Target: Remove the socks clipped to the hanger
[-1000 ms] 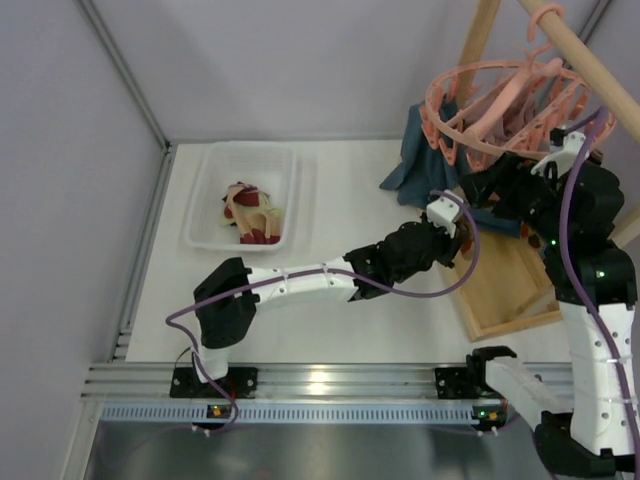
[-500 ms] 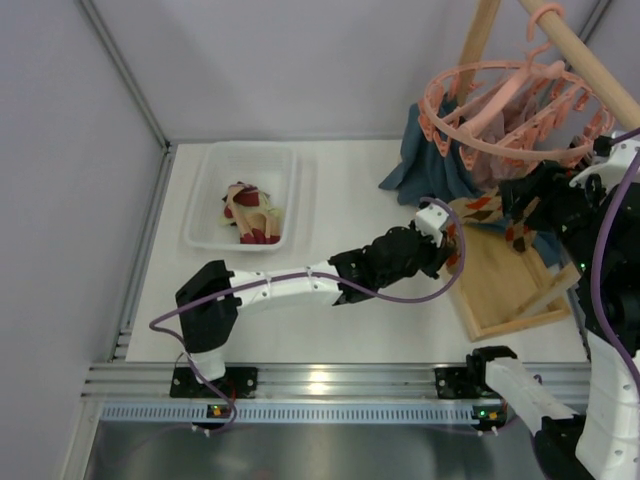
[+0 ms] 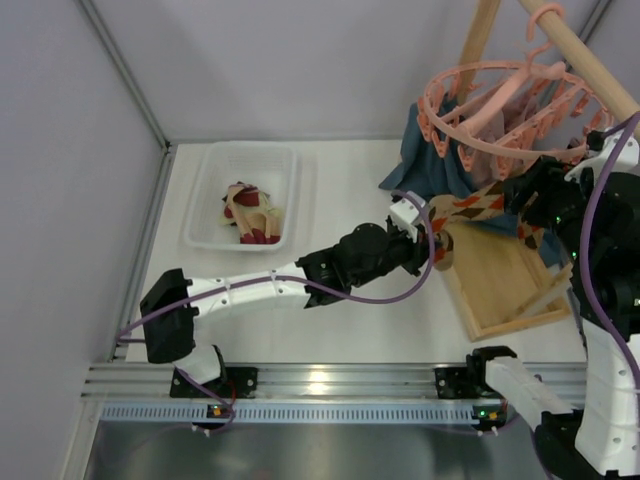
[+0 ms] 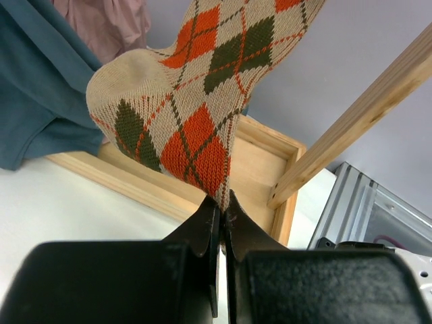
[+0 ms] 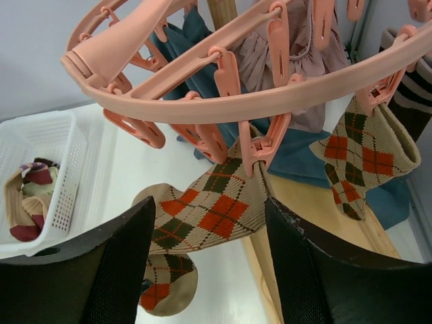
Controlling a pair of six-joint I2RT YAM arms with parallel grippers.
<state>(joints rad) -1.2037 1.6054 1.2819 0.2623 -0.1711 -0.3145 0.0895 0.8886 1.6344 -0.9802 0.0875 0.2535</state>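
The salmon-pink round hanger [image 3: 500,85] hangs from a wooden pole at the back right, and also shows in the right wrist view [image 5: 202,101]. An argyle sock [image 3: 475,205] in beige, orange and green is held at its cuff by a hanger clip [image 5: 260,145]. My left gripper [image 3: 438,240] is shut on this sock's toe end [image 4: 196,142] and the sock runs down-left. My right gripper [image 5: 206,209] is open just below the clip, one finger on each side of the sock. A second argyle sock [image 5: 368,158] and a dark striped sock [image 5: 412,101] hang clipped at the right.
A white basket [image 3: 215,160] at the back left holds several socks. A wooden frame base [image 3: 500,285] lies under the hanger. The teal-blue cloth [image 3: 425,160] and the dusty-pink garment [image 5: 304,61] hang behind the hanger. The wooden pole [image 3: 585,60] slants overhead.
My left arm has drawn back to the left with the argyle sock's toe, but the sock is still slack. My right arm has shifted right and now sits under the clip.
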